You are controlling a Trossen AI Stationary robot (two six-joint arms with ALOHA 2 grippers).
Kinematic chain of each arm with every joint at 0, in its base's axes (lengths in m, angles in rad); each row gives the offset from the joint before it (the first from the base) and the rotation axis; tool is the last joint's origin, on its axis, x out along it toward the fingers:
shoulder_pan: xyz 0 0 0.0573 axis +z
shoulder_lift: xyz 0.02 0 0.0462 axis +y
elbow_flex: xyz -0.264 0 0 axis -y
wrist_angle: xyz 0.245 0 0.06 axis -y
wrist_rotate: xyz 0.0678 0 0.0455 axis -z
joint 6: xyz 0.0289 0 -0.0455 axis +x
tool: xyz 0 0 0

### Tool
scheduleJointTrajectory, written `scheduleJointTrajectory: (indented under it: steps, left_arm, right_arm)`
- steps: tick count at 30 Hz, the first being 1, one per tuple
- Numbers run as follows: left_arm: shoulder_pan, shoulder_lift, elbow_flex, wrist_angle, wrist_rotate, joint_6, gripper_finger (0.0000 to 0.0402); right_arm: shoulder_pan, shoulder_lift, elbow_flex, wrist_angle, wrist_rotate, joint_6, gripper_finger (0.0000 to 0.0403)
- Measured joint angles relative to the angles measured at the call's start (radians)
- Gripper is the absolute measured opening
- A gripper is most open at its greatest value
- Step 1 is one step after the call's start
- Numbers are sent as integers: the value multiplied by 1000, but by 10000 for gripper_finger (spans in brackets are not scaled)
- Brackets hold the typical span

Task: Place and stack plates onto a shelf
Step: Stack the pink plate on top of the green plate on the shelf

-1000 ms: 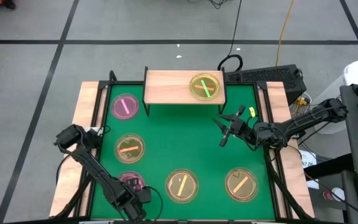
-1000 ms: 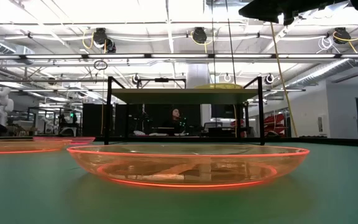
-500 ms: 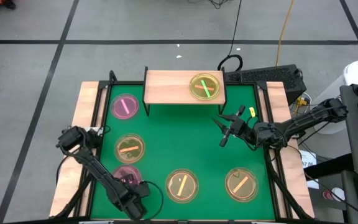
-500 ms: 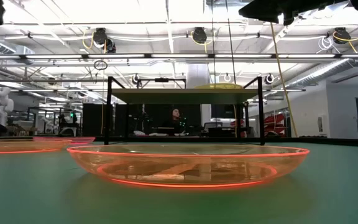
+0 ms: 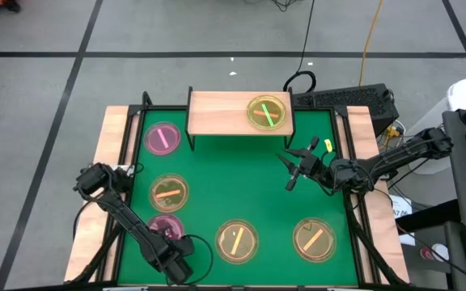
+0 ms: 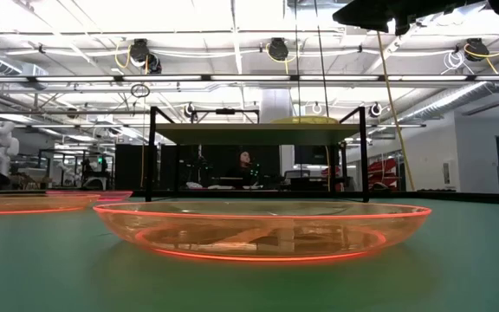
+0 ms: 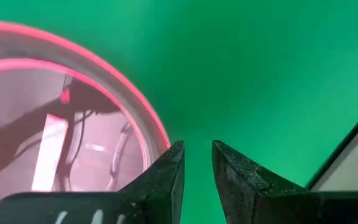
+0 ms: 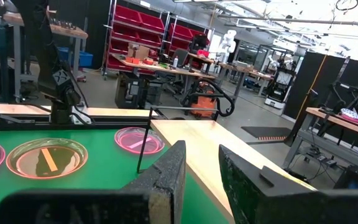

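The light-wood shelf (image 5: 225, 113) stands at the mat's far edge with a green plate (image 5: 266, 112) on its right half. On the green mat lie two pink plates (image 5: 162, 138) (image 5: 167, 226) and three amber ones (image 5: 169, 192) (image 5: 237, 240) (image 5: 314, 239). My left gripper (image 5: 176, 257) hovers low at the near left corner, just beside the near pink plate (image 7: 55, 143). Its fingers stand slightly apart with only mat between them. My right gripper (image 5: 291, 171) waits open above the mat's right middle, facing the shelf (image 8: 197, 140). My left gripper stands with one finger (image 7: 169, 171) against the near pink plate's rim (image 7: 157, 127), which runs behind that finger. I cannot tell whether they touch. The plate lies flat on the mat.
Wooden borders (image 5: 112, 145) and black rails frame the mat. Cables and a dark box (image 5: 346, 99) sit beyond the far right corner. The amber plate (image 6: 262, 230) fills the low view in front of the shelf (image 6: 256, 130). Bare mat lies in the middle (image 5: 233, 178).
My left gripper has moved a little toward the table's far edge, uncovering more of the near pink plate. That plate has shifted slightly toward the far edge. Its rim rose briefly at the low view's left border and lies flat again. The right arm has kept still.
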Motion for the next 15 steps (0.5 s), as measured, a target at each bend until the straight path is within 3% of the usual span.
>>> scheduleJointTrajectory:
  steps: [15]
  left_arm:
    - [-5,0,13,-70,-56,5,88]
  right_arm:
    - [0,1,0,-6,0,6,82]
